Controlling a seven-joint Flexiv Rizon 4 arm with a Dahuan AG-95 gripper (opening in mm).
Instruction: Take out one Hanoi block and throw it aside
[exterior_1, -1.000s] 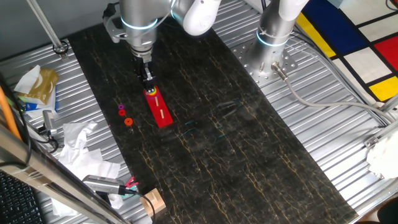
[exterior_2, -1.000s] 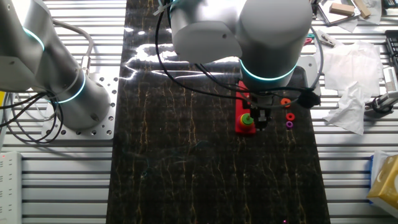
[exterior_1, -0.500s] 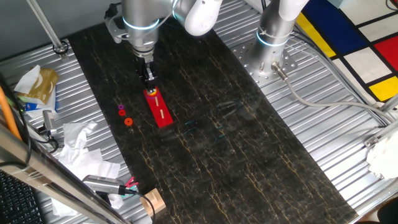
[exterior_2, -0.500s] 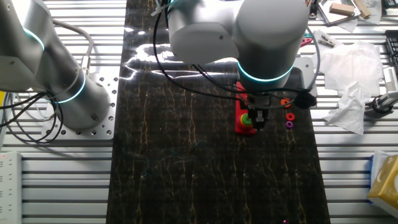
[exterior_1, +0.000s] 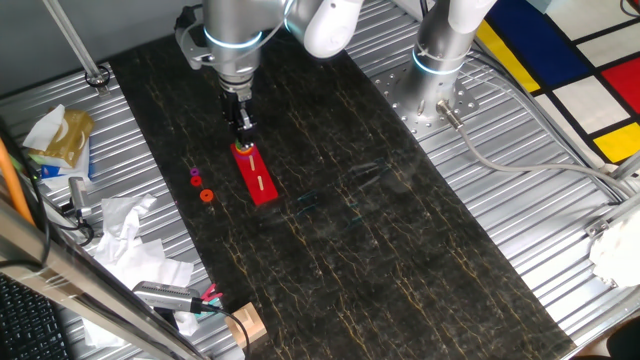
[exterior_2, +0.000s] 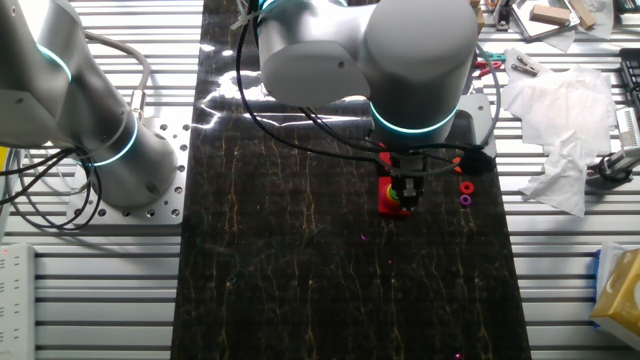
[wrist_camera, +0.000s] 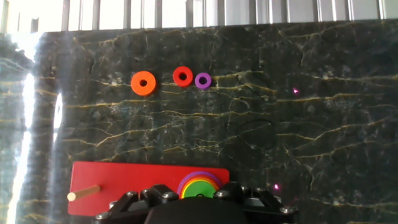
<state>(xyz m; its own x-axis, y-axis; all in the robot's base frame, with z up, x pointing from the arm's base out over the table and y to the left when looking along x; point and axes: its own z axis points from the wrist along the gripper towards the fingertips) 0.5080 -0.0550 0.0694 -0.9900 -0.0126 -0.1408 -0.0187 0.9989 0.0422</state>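
The red Hanoi base (wrist_camera: 124, 177) lies on the dark mat, with a bare wooden peg (wrist_camera: 84, 194) at its left end. A stack of discs stands at its right end. The small green Hanoi block (wrist_camera: 199, 189) tops the stack, above yellow, orange and purple discs. My gripper (wrist_camera: 198, 198) is directly over this stack, its black knuckles on either side of the green block. The jaws look open and hold nothing. In one fixed view the gripper (exterior_1: 243, 138) stands upright at the far end of the base (exterior_1: 260, 182). In the other fixed view (exterior_2: 404, 190) it covers most of the stack.
Three loose rings lie on the mat beyond the base: orange (wrist_camera: 143, 83), red (wrist_camera: 183, 76) and purple (wrist_camera: 203, 80). They also show in one fixed view (exterior_1: 200, 184). Crumpled tissue (exterior_1: 130, 240) and clutter lie off the mat's left edge. A second arm's base (exterior_1: 440, 60) stands at the back right.
The gripper has shifted slightly sideways and settled over the disc stack. The base and the loose rings have not moved.
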